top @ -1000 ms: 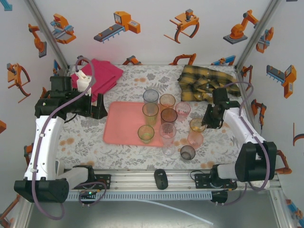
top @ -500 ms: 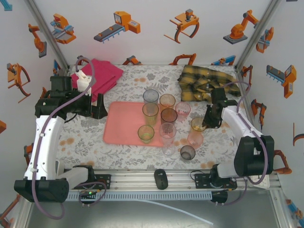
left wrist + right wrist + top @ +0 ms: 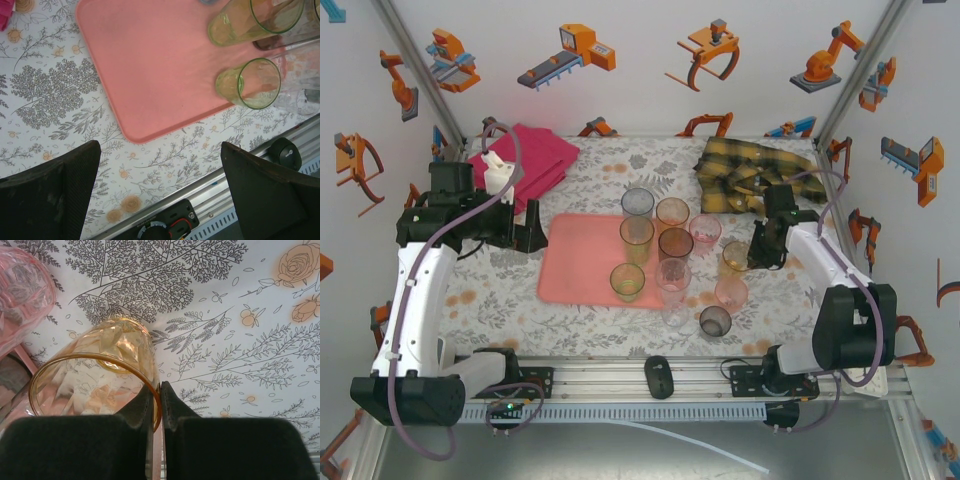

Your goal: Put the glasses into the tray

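Grasping step: the right gripper point(image 3: 160, 389) pinches the rim of the amber faceted glass tumbler point(image 3: 95, 365). The next move should lift it onto the salmon-pink plastic tray point(image 3: 150, 65). Left gripper point(image 3: 160, 192) gapes wide, empty.

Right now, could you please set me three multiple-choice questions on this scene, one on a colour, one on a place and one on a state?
1. What colour is the glass that the right gripper pinches by its rim?
A. Green. B. Amber. C. Blue.
2. Where is the left gripper?
A. Inside that glass. B. Above the table, by a corner of the tray. C. Touching the right gripper.
3. How do the left gripper's jaws stand?
A. Wide open. B. Shut on a glass. C. Shut on the tray.

Answers:
1 B: the pinched rim and wall are amber.
2 B: its camera looks down on the flowered table and the tray's rounded corner.
3 A: its fingers stand far apart with nothing between them.
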{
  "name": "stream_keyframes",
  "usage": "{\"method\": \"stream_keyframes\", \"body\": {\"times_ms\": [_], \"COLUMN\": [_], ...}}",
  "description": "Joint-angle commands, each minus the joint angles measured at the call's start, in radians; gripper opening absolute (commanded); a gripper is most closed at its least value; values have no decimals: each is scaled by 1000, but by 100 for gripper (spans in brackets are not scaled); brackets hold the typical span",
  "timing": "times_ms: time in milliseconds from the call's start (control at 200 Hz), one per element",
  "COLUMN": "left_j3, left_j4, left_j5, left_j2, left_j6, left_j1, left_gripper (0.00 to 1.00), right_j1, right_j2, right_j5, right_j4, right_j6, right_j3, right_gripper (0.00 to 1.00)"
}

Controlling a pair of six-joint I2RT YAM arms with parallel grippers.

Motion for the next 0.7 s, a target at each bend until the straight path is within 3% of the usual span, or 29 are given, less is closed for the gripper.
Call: {"method": "stream_keyframes", "body": {"times_ms": [0,250,696], "left_j3": [-2,4,13], "left_j4": [-1,-1,2], "left_j5": [21,11,16], "left_j2": [-3,-3,7], "left_j6": [3,4,-9], "left_j1": [-7,-8,-7], "left_gripper": [98,98,98], "right_j1": [-7,-7,-8], "right_j2": [-13,-44,-119], "right_j5": [27,61,80], "right_j4": [-22,-104,-283], "right_j6": [-26,-59,-106], "right_j3": [42,119,334], "right_gripper": [9,4,4]}}
